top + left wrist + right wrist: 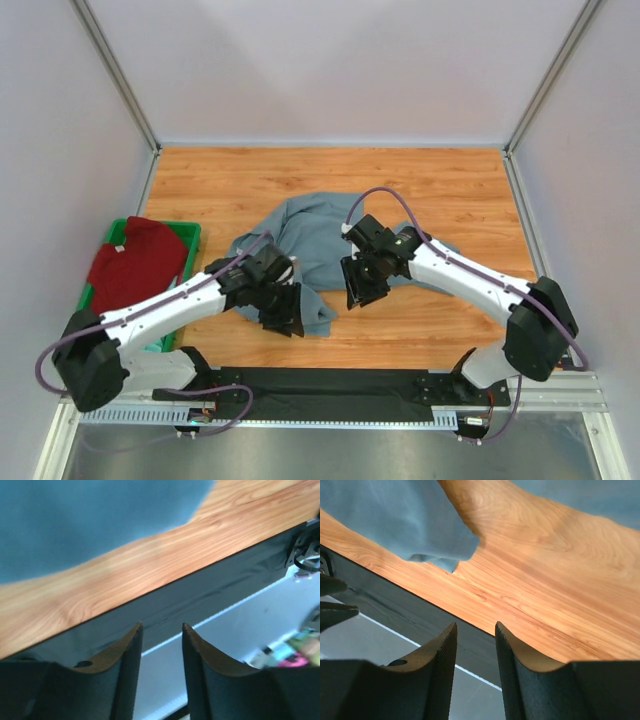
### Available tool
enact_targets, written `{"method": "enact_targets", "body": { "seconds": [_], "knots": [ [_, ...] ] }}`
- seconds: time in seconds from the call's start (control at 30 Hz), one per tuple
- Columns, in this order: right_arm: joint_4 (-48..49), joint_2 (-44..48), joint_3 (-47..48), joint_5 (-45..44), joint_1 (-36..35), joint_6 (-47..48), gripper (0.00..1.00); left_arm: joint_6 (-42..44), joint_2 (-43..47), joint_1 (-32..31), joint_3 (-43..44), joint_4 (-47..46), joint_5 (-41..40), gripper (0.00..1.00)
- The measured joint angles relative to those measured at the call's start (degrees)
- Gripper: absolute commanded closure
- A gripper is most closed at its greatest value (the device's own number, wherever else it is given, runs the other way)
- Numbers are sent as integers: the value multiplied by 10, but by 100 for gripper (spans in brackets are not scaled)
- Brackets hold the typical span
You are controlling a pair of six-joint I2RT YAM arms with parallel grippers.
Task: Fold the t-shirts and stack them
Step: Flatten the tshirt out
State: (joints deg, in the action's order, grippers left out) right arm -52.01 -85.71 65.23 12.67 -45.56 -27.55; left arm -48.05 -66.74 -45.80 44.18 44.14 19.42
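Observation:
A slate grey-blue t-shirt (310, 240) lies crumpled in the middle of the wooden table. My left gripper (283, 312) hovers over its near left edge, open and empty. In the left wrist view the shirt (90, 520) fills the upper left, beyond the left gripper (161, 626). My right gripper (357, 290) hangs just right of the shirt's near edge, open and empty. In the right wrist view a shirt corner (400, 520) lies left of the right gripper (475, 625). A dark red t-shirt (135, 262) lies in the bin. The mint-green t-shirt is mostly hidden under it.
A green plastic bin (192, 238) stands at the table's left edge and holds the red shirt. A black strip (330, 385) runs along the table's near edge between the arm bases. White walls with metal posts enclose the back and sides.

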Motion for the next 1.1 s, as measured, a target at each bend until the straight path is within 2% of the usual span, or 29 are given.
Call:
{"method": "enact_targets", "body": {
  "seconds": [0.07, 0.23, 0.33, 0.4, 0.5, 0.7, 0.87, 1.1],
  "knots": [
    [-1, 26, -12, -19, 0, -4, 62, 5, -35, -43, 50, 1, -41, 58],
    [-3, 106, -51, -58, 33, -16, 61, 27, -140, -122, 164, 2, -122, 47],
    [-6, 157, -91, -62, 79, -23, 61, 37, -214, -162, 192, 3, -155, 48],
    [-10, 187, -112, -62, 110, -27, 61, 42, -257, -186, 201, 9, -170, 52],
    [-13, 232, -134, -61, 142, -31, 61, 50, -308, -219, 207, 21, -194, 50],
    [-21, 291, -155, -57, 169, -35, 61, 51, -341, -230, 212, 34, -222, 48],
    [-26, 332, -183, -57, 169, -44, 61, 52, -347, -228, 227, 42, -249, 50],
    [-38, 352, -192, -57, 169, -54, 62, 61, -382, -228, 276, 42, -282, 49]
  ]
}}
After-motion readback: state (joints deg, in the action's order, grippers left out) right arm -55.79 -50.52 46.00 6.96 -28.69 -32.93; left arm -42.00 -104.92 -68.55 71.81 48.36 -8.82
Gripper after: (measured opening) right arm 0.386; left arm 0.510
